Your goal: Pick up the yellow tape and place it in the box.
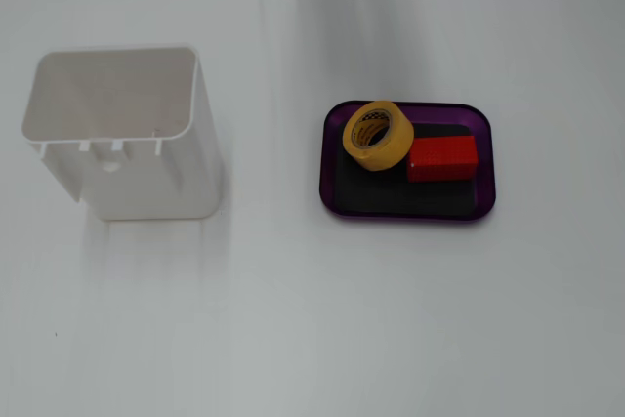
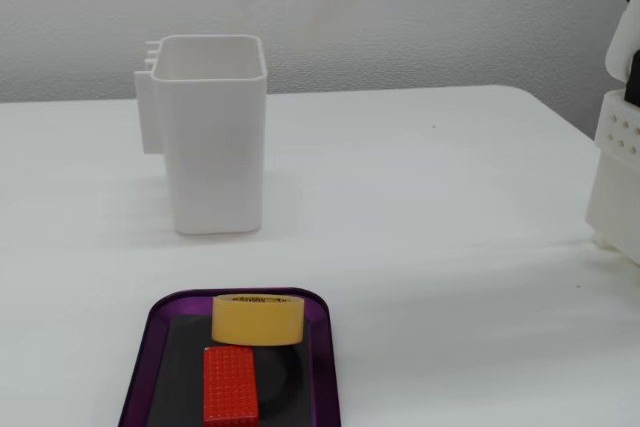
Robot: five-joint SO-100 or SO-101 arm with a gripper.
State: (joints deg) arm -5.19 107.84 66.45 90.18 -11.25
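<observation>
The yellow tape (image 1: pixel 378 135) is a yellow-orange ring with a pale printed core. It lies inside the box (image 1: pixel 337 200), a shallow purple tray with a black floor, at its upper left corner, leaning on the rim. In the other fixed view the yellow tape (image 2: pixel 259 318) rests at the far end of the box (image 2: pixel 137 370). A red block (image 1: pixel 441 158) lies in the tray right beside the tape, and it also shows in the low fixed view (image 2: pixel 231 384). The gripper is a pale blur at the top of both fixed views.
A tall white open-topped container (image 1: pixel 125 134) stands on the white table left of the tray; it also shows in the low fixed view (image 2: pixel 213 145) beyond the tray. The arm's white base (image 2: pixel 618 167) sits at that view's right edge.
</observation>
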